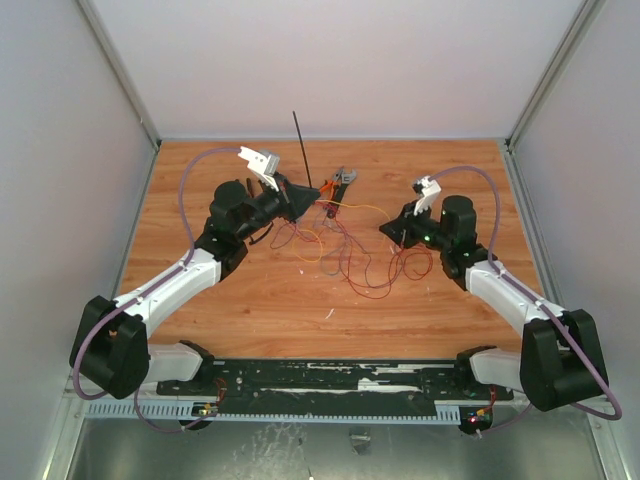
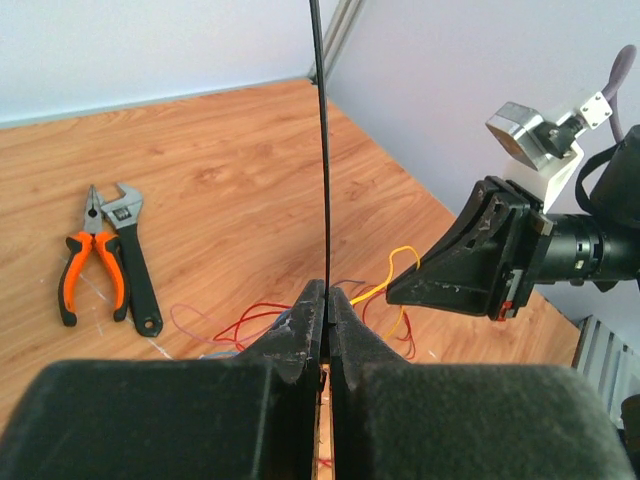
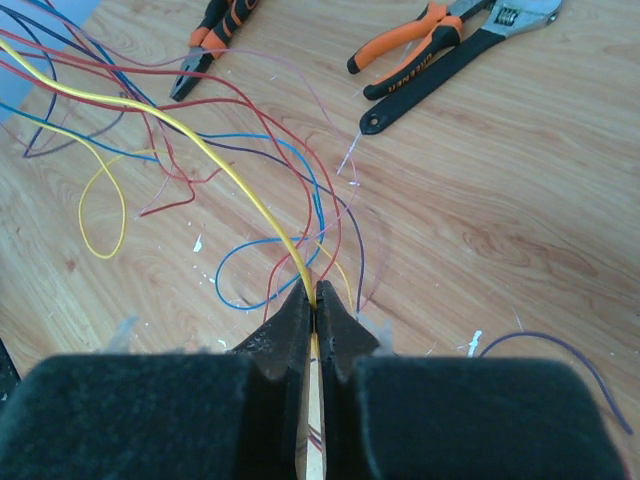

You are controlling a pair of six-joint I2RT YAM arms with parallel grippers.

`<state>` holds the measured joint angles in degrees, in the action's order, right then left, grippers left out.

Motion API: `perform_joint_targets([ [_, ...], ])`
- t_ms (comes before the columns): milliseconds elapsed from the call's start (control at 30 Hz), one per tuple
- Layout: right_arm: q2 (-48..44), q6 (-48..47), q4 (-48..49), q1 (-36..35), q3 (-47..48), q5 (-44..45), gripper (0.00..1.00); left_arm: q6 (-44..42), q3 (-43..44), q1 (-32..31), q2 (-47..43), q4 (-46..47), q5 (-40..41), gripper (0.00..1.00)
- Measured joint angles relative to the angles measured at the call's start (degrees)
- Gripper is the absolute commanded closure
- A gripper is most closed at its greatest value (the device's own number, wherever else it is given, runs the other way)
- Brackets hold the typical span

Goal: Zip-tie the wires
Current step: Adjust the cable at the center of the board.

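The left pincer (image 2: 325, 303) is closed tight on the zip tie (image 2: 322, 150), gripping it at its lower end. The black strip stands nearly upright from the fingertips and runs out of the top of the left wrist view. From above it shows as a thin dark line rising over the back edge of the bench (image 1: 250, 310).

The right pincer (image 3: 313, 297) is clamped together on a yellow wire (image 3: 200, 140), which arcs away from the fingertips toward the upper left. The wires (image 1: 345, 245) lie in a loose tangle of red, blue, yellow and purple loops on the wood, between the two pincers and spreading toward the near side. The two pincers face each other across this tangle, close but not touching.

Behind the tangle lie orange-handled pliers (image 2: 90, 260) and, just beside them, a black-handled adjustable wrench (image 2: 130, 262). The handles of the two tools are almost parallel. A second pair of pliers (image 3: 205, 45), with orange and black grips, lies closer to the wires. Any marking on the wrench head is too blurred to read.
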<state>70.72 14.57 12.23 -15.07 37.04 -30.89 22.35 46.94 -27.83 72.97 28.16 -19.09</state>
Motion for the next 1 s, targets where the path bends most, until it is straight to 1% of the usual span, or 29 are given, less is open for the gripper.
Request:
perform_joint_targets([
  [200, 0.00, -0.33, -1.03, 0.26, -0.17, -0.22, 1.00, -0.02, 0.00, 0.00, 0.00, -0.04, 0.00, 1.00],
  [233, 0.00, -0.42, -1.14, 0.42, -0.26, -0.22, 0.92, -0.04, 0.00, 0.00, 0.00, -0.04, 0.02, 1.00],
  [267, 0.00, -0.48, -1.31, 0.59, -0.28, -0.24, 0.81, -0.04, 0.00, 0.00, 0.00, -0.04, 0.02, 1.00],
  [333, 0.00, -0.66, -1.64, 0.87, -0.33, -0.66, 0.66, -0.07, 0.00, 0.00, 0.00, -0.02, -0.04, 1.00],
  [400, 0.00, -1.29, -1.84, 0.96, -0.31, -2.21, 0.56, -0.07, 0.00, 0.00, 0.00, 0.00, -0.24, 1.00],
  [433, 0.00, -1.49, -2.10, 0.96, -0.26, -3.13, 0.53, -0.09, 0.00, 0.00, 0.00, 0.00, -0.35, 1.00],
  [567, -0.11, -2.47, -4.74, 0.96, 2.05, -6.69, 0.49, -0.20, 0.00, 0.00, 0.00, 0.00, -0.85, 1.00],
  [700, -1.27, -0.96, -4.33, 0.39, 6.99, -9.77, 0.46, -0.37, 0.00, 0.00, 0.00, 0.00, -1.51, 1.00],
  [833, -0.81, 3.87, -0.42, -1.33, 13.81, -10.93, 0.41, -0.42, 0.00, 0.02, 0.00, 0.02, -2.34, 1.00],
  [1000, 4.07, 9.73, 5.20, -5.18, 24.00, -11.06, 0.37, -0.33, 0.00, 0.02, 0.04, 0.55, -4.50, 1.00],
])
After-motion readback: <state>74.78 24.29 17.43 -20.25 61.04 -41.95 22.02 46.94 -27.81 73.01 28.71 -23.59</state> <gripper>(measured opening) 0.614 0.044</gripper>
